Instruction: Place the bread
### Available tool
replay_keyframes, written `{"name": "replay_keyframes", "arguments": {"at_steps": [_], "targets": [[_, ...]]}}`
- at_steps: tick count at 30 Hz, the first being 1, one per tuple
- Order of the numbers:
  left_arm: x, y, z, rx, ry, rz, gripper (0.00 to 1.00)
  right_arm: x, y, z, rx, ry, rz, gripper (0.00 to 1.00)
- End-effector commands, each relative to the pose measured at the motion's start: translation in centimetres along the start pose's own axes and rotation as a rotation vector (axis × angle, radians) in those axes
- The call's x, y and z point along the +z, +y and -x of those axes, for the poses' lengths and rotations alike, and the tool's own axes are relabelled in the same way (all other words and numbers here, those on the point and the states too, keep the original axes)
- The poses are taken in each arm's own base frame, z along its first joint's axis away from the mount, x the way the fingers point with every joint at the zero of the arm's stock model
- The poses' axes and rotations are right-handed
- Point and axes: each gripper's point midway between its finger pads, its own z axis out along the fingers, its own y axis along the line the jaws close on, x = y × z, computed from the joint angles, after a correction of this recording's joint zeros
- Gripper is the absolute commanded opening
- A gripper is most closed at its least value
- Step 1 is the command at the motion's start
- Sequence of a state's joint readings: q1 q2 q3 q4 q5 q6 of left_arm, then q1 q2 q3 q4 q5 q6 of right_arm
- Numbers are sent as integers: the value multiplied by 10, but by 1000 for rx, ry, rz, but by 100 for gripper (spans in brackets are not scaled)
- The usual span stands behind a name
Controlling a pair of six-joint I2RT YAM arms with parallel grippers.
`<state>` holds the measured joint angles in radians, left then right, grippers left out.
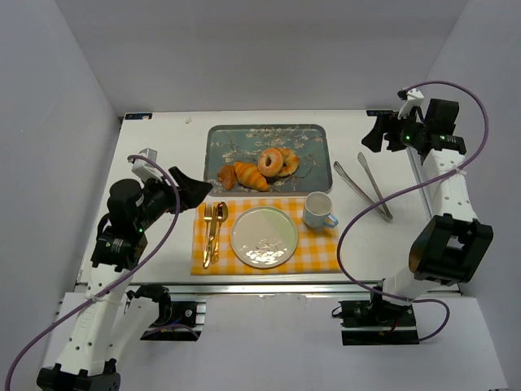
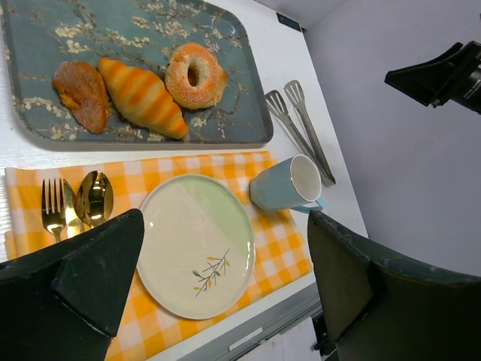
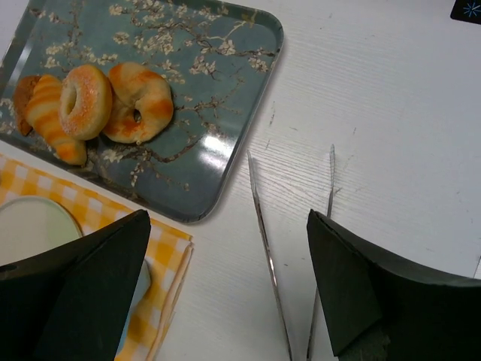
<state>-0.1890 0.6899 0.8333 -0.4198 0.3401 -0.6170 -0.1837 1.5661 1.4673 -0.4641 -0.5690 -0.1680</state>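
The bread is a pale ring with a clear hole. It lies on the blue floral tray, leaning against a darker golden round bread. The left wrist view shows the bread right of the croissant; the right wrist view shows the bread at upper left. My left gripper hangs open above the table, left of the tray, its view looking down on the white plate. My right gripper is open at the far right, above the metal tongs.
The plate lies on an orange checked mat with a gold fork and spoon to its left and a blue cup to its right. A flat brown bread lies at the tray's left. Tongs lie right of the tray.
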Motion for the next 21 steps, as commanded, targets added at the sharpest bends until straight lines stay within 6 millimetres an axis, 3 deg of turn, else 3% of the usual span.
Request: {"name": "replay_keyframes", "arguments": {"at_steps": [1, 2, 3, 5, 8, 11, 12, 13, 14, 15, 16, 17, 19, 21], "targets": [[3, 8, -5, 4, 11, 21, 98, -14, 6, 14, -105, -76, 30, 89], [5, 10, -7, 2, 14, 19, 98, -20, 2, 13, -142, -89, 49, 89], [6, 10, -7, 2, 15, 16, 98, -28, 20, 8, -185, -124, 173, 89], [10, 10, -6, 1, 22, 13, 96, -37, 17, 3, -309, -172, 220, 89], [16, 11, -1, 15, 29, 23, 83, -27, 3, -12, -361, -166, 171, 70], [23, 12, 2, 23, 31, 28, 44, -20, -9, -31, -387, -112, 144, 43], [25, 13, 5, 30, 25, 31, 30, -17, -14, -40, -384, -75, 129, 28], [27, 13, 5, 34, 28, 33, 14, -16, -18, -47, -379, -46, 113, 24], [28, 14, 6, 49, 32, 34, 14, -12, -19, -58, -372, -11, 99, 24], [32, 16, 5, 50, 44, 40, 15, -9, -34, -70, -368, 55, 21, 42], [33, 17, 4, 56, 49, 43, 27, -8, -39, -79, -371, 99, -10, 60], [36, 21, 2, 59, 60, 49, 39, -4, -46, -96, -379, 162, -52, 89], [38, 23, -2, 56, 70, 50, 70, -4, -48, -109, -404, 205, -54, 89], [43, 27, -6, 52, 79, 47, 73, 1, -57, -121, -405, 237, -107, 89]]}}
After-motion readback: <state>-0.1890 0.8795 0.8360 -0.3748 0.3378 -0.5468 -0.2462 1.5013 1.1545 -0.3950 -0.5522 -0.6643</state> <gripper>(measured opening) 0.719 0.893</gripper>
